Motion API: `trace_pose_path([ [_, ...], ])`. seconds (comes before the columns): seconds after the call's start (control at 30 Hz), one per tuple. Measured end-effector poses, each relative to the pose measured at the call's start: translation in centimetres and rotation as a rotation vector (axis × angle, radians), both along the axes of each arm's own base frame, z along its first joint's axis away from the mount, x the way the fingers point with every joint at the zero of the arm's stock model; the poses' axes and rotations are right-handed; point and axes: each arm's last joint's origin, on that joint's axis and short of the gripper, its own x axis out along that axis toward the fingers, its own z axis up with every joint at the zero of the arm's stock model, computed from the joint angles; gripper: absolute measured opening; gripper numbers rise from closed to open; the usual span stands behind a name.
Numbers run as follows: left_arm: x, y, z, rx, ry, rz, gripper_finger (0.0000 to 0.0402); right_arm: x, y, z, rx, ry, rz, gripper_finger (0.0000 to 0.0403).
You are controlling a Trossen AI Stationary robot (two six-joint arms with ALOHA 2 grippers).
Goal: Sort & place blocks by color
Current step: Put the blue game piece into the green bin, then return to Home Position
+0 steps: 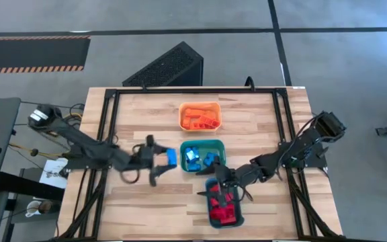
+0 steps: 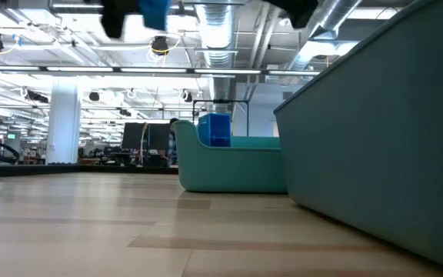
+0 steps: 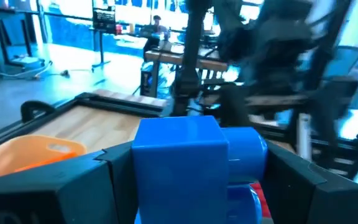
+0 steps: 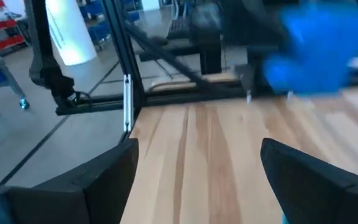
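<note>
The left gripper (image 1: 165,163) hangs above the table (image 1: 146,114), just left of the green tray (image 1: 203,145), pinching a blue block (image 3: 182,168) between its fingers (image 3: 73,186), the block filling the gap; the right gripper (image 1: 213,181) sits over the far end of the teal tray (image 1: 239,220) of red blocks (image 1: 222,214), fingers spread and bare.

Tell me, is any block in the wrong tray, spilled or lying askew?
Nothing stands out. Orange blocks lie in the orange tray, blue blocks in the green tray, red blocks in the teal tray. The left gripper holds one blue block beside the green tray.
</note>
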Motion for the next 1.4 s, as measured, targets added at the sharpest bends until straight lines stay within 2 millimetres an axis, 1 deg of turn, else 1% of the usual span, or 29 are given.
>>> trace_pose_path([
  [0.1,1.8,2.3,-1.5,-0.002,-0.002,0.002,0.0227,-0.5,-0.1,1.0,-0.023,-0.031,-0.019,0.0351],
  [0.2,3.6,4.1,-2.8,-0.013,-0.004,-0.025,0.0227,-1.4,-0.1,1.9,-0.062,-0.031,-0.043,0.0339],
  [0.27,4.9,5.0,-3.8,-0.025,-0.004,-0.040,0.0227,-1.8,-0.2,2.6,-0.067,-0.050,-0.052,0.0333],
  [0.33,6.2,5.7,-4.3,-0.033,-0.014,-0.045,0.0227,-2.2,-0.3,3.1,-0.081,-0.047,-0.064,0.0327],
  [0.5,9.5,7.0,-5.5,-0.038,0.018,-0.074,0.0229,-2.6,-0.5,3.4,-0.091,-0.038,-0.090,0.0321],
  [0.6,11.4,7.4,-5.8,-0.068,0.035,-0.077,0.0269,-2.7,-0.4,3.3,-0.094,-0.034,-0.094,0.0320],
  [0.7,12.8,8.0,-6.3,-0.118,0.116,-0.078,0.0313,-2.8,-0.2,3.3,-0.096,-0.028,-0.093,0.0320],
  [0.77,13.3,8.3,-6.4,-0.133,0.181,-0.091,0.0335,-2.9,0.0,3.1,-0.092,-0.017,-0.088,0.0320],
  [0.87,13.8,8.3,-6.1,-0.115,0.261,-0.105,0.0355,-3.5,0.2,3.6,-0.080,-0.022,-0.103,0.0320],
  [0.93,13.6,8.3,-5.3,-0.072,0.310,-0.105,0.0360,-4.1,0.2,4.1,-0.086,-0.021,-0.121,0.0320],
  [1.0,13.2,8.4,-3.3,-0.034,0.299,-0.096,0.0357,-5.0,0.2,4.5,-0.102,-0.006,-0.128,0.0320],
  [1.07,12.0,8.4,-1.0,-0.007,0.262,-0.083,0.0342,-5.9,-0.1,5.2,-0.112,0.000,-0.135,0.0318],
  [1.13,10.6,8.2,0.8,0.018,0.209,-0.052,0.0317,-7.2,-0.6,5.6,-0.151,0.049,-0.160,0.0314],
  [1.2,8.9,7.5,2.1,0.034,0.157,-0.031,0.0280,-8.5,-1.6,5.2,-0.146,0.088,-0.255,0.0307],
  [1.27,7.6,6.8,2.7,0.043,0.088,-0.023,0.0235,-9.9,-2.9,3.9,-0.138,0.117,-0.365,0.0299],
  [1.33,5.9,6.1,2.1,0.074,0.088,-0.032,0.0181,-11.2,-4.0,2.7,-0.106,0.114,-0.418,0.0288],
  [1.4,3.9,5.6,1.2,0.095,0.098,-0.018,0.0125,-12.4,-4.8,2.0,-0.074,0.093,-0.419,0.0276],
])
